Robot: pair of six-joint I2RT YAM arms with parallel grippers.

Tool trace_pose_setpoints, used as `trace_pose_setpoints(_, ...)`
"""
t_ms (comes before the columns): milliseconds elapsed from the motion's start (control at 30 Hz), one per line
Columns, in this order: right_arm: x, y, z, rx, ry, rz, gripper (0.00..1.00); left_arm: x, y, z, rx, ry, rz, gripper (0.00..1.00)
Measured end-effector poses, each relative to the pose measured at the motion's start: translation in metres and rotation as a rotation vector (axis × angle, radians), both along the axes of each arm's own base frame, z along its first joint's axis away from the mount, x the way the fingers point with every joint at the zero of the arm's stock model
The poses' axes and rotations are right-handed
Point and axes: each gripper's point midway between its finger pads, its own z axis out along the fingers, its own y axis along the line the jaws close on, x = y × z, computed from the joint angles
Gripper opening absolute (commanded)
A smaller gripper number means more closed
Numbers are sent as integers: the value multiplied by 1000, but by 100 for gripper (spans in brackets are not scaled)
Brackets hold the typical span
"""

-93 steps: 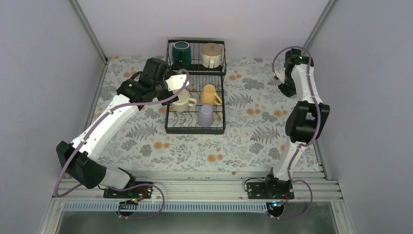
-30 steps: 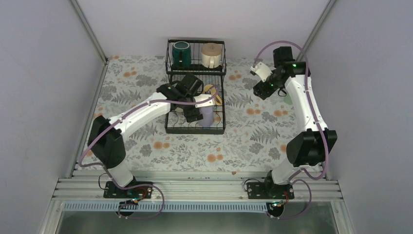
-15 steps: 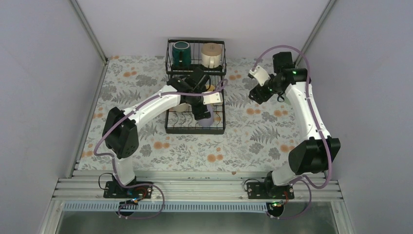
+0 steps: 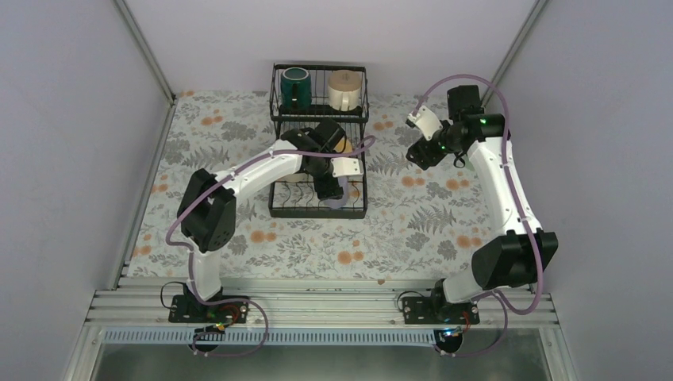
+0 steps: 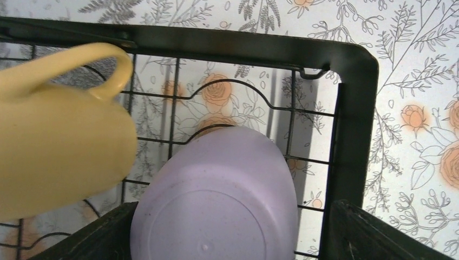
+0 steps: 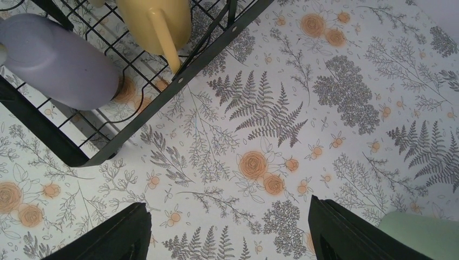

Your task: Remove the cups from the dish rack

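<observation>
Both arms: white link shells [image 4: 254,168], black joint housings [image 4: 208,221], lavender cables [image 4: 452,78] looped outside. Right arm [image 4: 508,182] carries a green lamp [image 4: 482,121]. Left gripper [image 5: 230,238] has black fingers [image 5: 373,235].

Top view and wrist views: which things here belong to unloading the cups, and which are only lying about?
Belong to the job:
dish rack
dark green cup
tan cup
yellow cup
lavender cup
mint green cup, on the table outside the rack

Only there:
floral table cover
metal rail
grey walls

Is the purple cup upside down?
Yes, the purple cup shows its closed bottom facing up toward the camera, inside the dish rack.
</observation>
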Motion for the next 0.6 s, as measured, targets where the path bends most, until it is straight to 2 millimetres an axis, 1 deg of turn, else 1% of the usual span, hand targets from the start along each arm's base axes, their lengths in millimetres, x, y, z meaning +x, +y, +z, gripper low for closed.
trace_pose_setpoints(100, 0, 0, 0, 2, 1, -3, 75, -4, 0, -8, 8, 29, -9, 76)
trace_pose_setpoints(167, 0, 0, -1, 2, 4, -9, 75, -6, 0, -13, 15, 48, -15, 67)
trace_pose_setpoints(200, 0, -1, -1, 2, 3, -14, 75, -7, 0, -16, 18, 58, -18, 64)
trace_pose_setpoints(300, 2, -3, -1, -3, 1, -36, 75, -8, -2, -15, 9, 62, -30, 55)
trace_pose_setpoints(433, 5, -6, 0, -6, -5, -60, 75, -9, -4, -15, 4, 69, -35, 49)
trace_pose_setpoints(600, 3, -9, -3, -12, -4, -84, 75, -9, -3, -15, 5, 69, -35, 46)
